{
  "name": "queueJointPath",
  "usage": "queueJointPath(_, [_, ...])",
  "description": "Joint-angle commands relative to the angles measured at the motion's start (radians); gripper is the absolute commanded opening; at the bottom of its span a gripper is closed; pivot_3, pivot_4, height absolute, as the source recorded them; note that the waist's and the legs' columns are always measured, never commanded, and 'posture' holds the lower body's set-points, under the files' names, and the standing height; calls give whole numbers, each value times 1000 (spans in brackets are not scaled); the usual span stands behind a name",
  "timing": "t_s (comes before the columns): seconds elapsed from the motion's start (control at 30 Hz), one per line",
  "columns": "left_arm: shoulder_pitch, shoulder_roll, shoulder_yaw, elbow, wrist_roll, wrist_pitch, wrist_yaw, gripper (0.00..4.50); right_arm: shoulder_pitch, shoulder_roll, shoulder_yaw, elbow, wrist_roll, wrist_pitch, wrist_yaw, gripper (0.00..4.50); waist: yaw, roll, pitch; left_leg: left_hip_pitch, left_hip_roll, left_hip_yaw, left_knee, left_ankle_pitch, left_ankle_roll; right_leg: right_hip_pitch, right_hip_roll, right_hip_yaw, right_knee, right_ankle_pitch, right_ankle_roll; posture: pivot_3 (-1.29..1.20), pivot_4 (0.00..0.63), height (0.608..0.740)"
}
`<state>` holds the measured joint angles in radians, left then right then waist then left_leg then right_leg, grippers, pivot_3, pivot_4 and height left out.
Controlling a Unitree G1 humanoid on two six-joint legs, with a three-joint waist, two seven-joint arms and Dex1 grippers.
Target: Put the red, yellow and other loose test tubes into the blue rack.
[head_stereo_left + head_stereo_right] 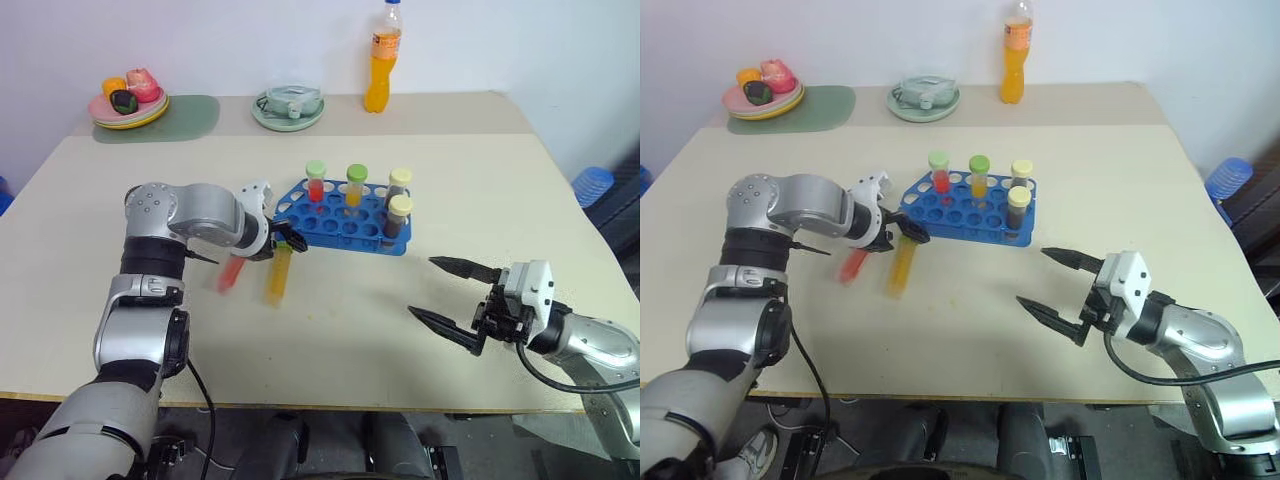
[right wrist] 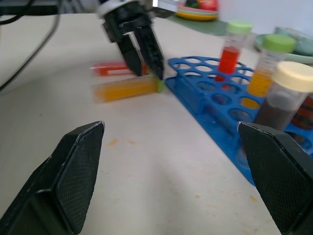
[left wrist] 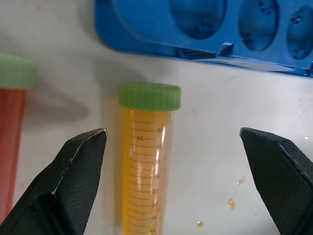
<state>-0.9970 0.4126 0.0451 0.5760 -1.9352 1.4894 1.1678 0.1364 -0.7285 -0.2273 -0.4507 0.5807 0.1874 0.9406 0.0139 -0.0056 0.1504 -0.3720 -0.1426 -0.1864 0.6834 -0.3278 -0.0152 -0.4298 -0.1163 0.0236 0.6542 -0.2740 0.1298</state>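
Droplets (image 3: 232, 202) near the yellow tube (image 3: 144, 161), between the wide left tool (image 3: 171, 186), escape head views.

Head stereo pair looks forward and down over the whole table (image 1: 480, 200), from mid range. Left wrist camera points steeply down, very close to the yellow tube (image 3: 144, 161) beside the blue rack (image 3: 146, 29). Right wrist camera looks low and level across the table; both wrist views share that tube and the rack edge.
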Motion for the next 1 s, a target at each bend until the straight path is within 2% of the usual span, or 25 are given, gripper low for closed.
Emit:
queueJointPath(0.03, [-31,4,-10,3,-37,-43,58,4500,-5,-8,-36,-42,26,7,-1,4457,0,0,0,0,0,0,0,0,0,0,0,0,0,0,0,0,150,740])
queueJointPath(0.27, [-59,-8,-49,58,-37,-59,123,4500,-20,4,-23,-65,23,30,-25,4457,1,0,0,0,0,0,0,0,0,0,0,0,0,0,0,0,150,740])
queueJointPath(0.47, [-84,-15,-97,127,-3,-45,102,4500,-38,3,-22,-90,27,61,-53,4457,0,0,0,0,-1,0,0,0,0,-1,0,0,1,0,0,0,150,740])
queueJointPath(0.57, [-90,-21,-101,151,32,-41,93,3637,-32,2,-28,-105,30,73,-62,4500,0,0,0,0,-1,0,0,0,0,-1,0,0,1,0,0,0,150,740])
queueJointPath(0.73, [-92,-26,-85,171,61,-39,99,1172,-15,3,-33,-114,22,81,-76,4500,1,-1,-1,0,-1,1,0,0,0,-1,-1,1,1,0,0,0,150,740])
queueJointPath(0.77, [-91,-27,-81,172,66,-37,97,807,-13,5,-32,-114,21,81,-77,4500,1,-1,-1,0,-1,1,0,0,0,-1,-1,1,1,0,0,0,150,740])
queueJointPath(0.9, [-82,-24,-70,163,64,-33,102,807,-14,9,-26,-110,16,79,-78,4500,0,-1,-1,0,-1,1,0,0,0,-1,-1,1,2,0,0,0,150,740])
queueJointPath(1.0, [-64,8,-80,81,42,-7,53,807,-29,12,-15,-95,8,75,-80,4500,-1,-2,-1,0,-1,1,0,0,0,-1,-1,1,2,0,0,0,150,740])
